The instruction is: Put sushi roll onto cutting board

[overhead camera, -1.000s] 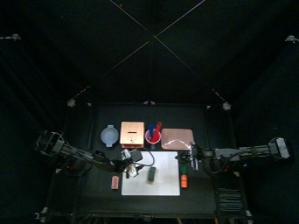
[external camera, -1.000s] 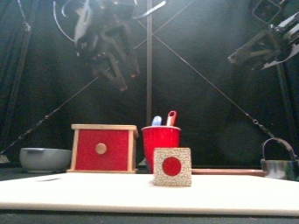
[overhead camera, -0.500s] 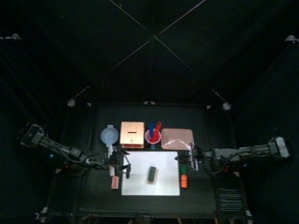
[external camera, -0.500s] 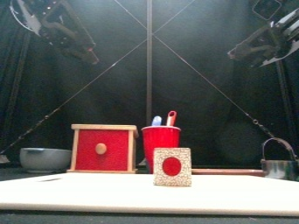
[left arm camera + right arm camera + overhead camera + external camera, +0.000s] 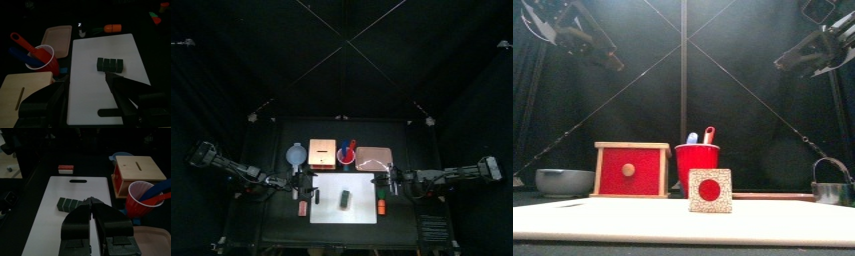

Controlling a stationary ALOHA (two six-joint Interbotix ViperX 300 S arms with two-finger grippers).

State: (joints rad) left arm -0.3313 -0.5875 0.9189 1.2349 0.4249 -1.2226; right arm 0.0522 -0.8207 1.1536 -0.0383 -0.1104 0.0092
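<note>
Black curtains close in the small black table point(image 5: 291, 232), with both arms hanging above it. Largest on it is the cutting board point(image 5: 342, 205), a white slab lying flat directly below and between the two grippers; in the left wrist view the cutting board point(image 5: 100, 75) stretches away just beyond that gripper's jaws. Past the board's far edge, farther from both grippers, stand three things in a row: a red box point(image 5: 631, 170) with an orange-tan slotted top, a red cup point(image 5: 696, 160) holding a blue and a red utensil, and a pinkish-brown square point(image 5: 373, 156). A grey bowl point(image 5: 564, 181) sits beside the box, on the left gripper's side.

Raised at the board's left edge, the left gripper point(image 5: 88, 85) has its jaws spread wide apart with nothing between them. At the board's right edge the right gripper point(image 5: 91, 210) hangs with its jaws pressed together, also empty.

Lying on the cutting board, near its middle, is the sushi roll point(image 5: 110, 64), dark green and ribbed, just ahead of the left gripper's fingertips but clear of them. From the right wrist the sushi roll point(image 5: 69, 204) shows just beside that gripper's closed tips, partly hidden by them. From the front it shows as a pale block face with a red oval centre point(image 5: 711, 190). Small orange-red pieces lie off the board near each gripper: one point(image 5: 302, 207) below the left, one point(image 5: 381, 207) below the right.
</note>
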